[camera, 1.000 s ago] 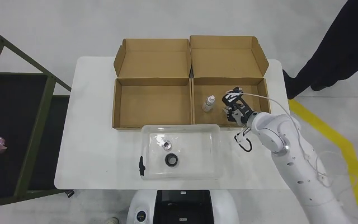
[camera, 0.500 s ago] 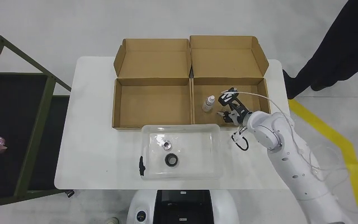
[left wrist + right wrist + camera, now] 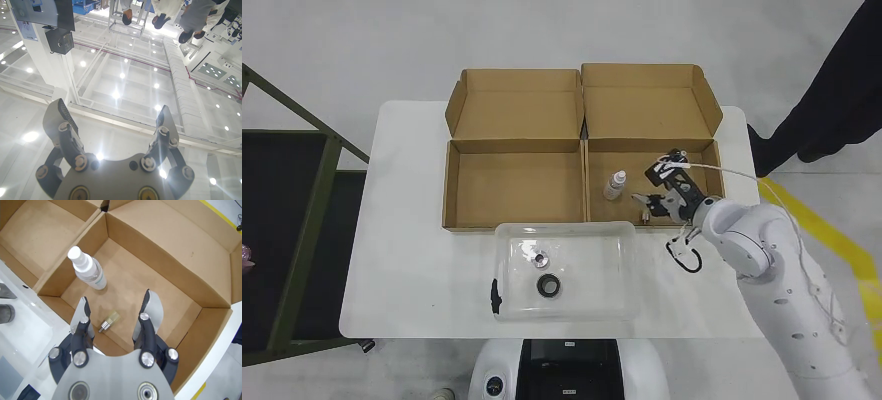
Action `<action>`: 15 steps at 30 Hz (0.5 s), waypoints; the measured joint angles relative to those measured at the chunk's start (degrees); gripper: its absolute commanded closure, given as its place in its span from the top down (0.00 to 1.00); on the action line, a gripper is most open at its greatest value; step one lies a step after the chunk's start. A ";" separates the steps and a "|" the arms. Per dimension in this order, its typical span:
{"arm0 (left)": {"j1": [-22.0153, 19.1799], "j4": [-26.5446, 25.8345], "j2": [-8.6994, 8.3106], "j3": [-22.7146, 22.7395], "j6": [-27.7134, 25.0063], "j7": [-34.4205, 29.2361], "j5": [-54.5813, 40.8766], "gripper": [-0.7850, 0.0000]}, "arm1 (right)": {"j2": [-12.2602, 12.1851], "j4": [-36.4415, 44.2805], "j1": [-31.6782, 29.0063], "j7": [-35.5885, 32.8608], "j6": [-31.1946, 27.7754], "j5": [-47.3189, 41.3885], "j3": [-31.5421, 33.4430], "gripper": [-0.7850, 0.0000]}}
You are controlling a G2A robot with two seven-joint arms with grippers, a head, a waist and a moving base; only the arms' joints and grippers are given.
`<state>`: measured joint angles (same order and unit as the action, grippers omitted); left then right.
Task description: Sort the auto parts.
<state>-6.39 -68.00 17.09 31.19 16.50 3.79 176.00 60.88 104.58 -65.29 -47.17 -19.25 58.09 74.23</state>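
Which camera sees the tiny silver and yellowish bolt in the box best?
The right wrist view: the silver and yellowish metal fitting lies on the cardboard box floor, framed by the open right gripper. In the top view the fitting looks tiny beside that gripper. The left wrist view faces the ceiling.

1. Left box [image 3: 514, 190] and right box [image 3: 642, 160] sit side by side, far on the table [image 3: 412, 250].
2. Right box holds the bottle [image 3: 615, 184], upright, and the fitting [image 3: 110, 321] nearer.
3. The tray [image 3: 592, 290], near of both boxes, holds a ring [image 3: 549, 286].

A white table [image 3: 412, 260] stands beside a green-framed rack [image 3: 292, 230].
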 measured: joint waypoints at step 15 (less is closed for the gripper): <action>0.00 0.00 0.00 0.00 0.00 0.00 0.00 1.00 | -1.60 14.74 -7.21 1.39 -12.11 -5.65 5.61 0.80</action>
<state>-6.39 -68.00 17.09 31.19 16.50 3.79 176.00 59.29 119.32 -72.50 -45.78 -31.35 52.44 79.84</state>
